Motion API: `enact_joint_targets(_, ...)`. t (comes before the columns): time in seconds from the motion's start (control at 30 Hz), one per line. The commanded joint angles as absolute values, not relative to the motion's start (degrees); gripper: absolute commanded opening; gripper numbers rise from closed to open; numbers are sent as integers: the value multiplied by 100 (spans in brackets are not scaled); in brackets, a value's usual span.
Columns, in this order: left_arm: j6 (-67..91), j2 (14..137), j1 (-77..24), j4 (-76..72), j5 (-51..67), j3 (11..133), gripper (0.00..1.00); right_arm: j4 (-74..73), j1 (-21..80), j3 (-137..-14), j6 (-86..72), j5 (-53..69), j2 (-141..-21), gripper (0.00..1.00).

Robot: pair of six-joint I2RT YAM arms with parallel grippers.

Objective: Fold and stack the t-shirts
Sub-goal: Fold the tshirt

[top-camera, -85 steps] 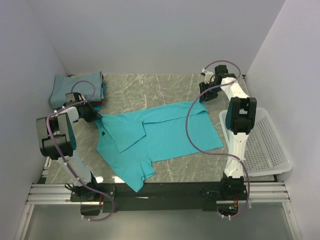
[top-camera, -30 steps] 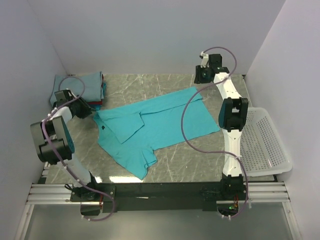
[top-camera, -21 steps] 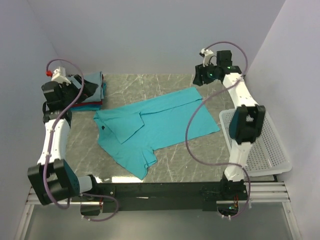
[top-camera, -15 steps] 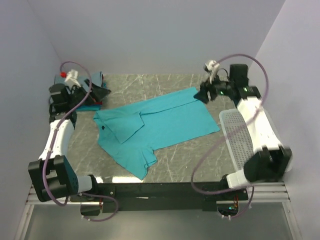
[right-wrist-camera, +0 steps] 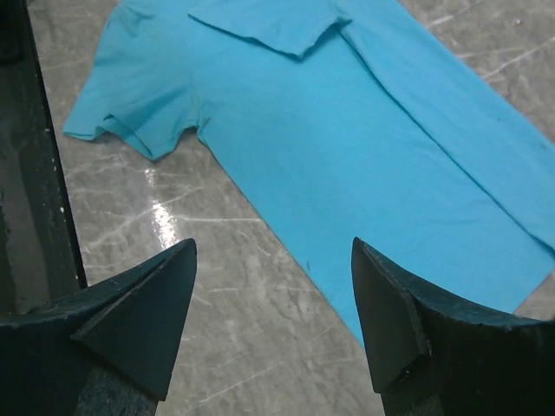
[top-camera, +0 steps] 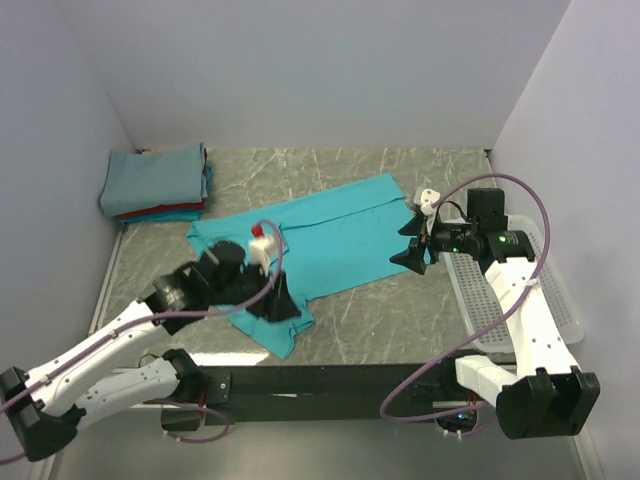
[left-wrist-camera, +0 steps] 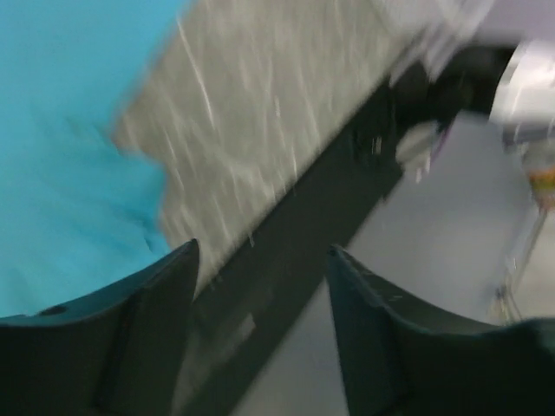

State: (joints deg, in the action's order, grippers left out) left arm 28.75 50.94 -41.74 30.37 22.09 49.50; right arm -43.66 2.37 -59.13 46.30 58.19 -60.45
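soft, even light; left wrist view smeared by motion blur; right wrist sharp, glare on desk [right-wrist-camera: 165, 221].

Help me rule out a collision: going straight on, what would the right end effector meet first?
Likely the turquoise t-shirt at its edge, or the table just beside it; the right end effector aims at that border, depth unclear.

The left arm [top-camera: 110, 345] is raised and sharply bent, reaching from its elbow at the near left diagonally inward. Its black two-finger left hand [top-camera: 275, 303] points aslant, fingers [left-wrist-camera: 147, 321] apart with nothing between them. The right arm [top-camera: 525, 310] is bent at the elbow, forearm reaching leftward. Its right hand [top-camera: 408, 243] hangs raised, fingers [right-wrist-camera: 139, 321] spread wide and empty.
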Motion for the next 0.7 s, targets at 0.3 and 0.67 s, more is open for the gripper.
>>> enact_joint_targets(0.3, 5229, 5957, -7347, 4807, -814, 4262, 48, -4544, -281, -6056, 4500, 6126, -6556, 76)
enact_joint_targets(0.67, 4500, 7724, -7488, 4342, -1354, 4772, 42, -4588, -431, -6029, 4500, 6161, -6785, 76)
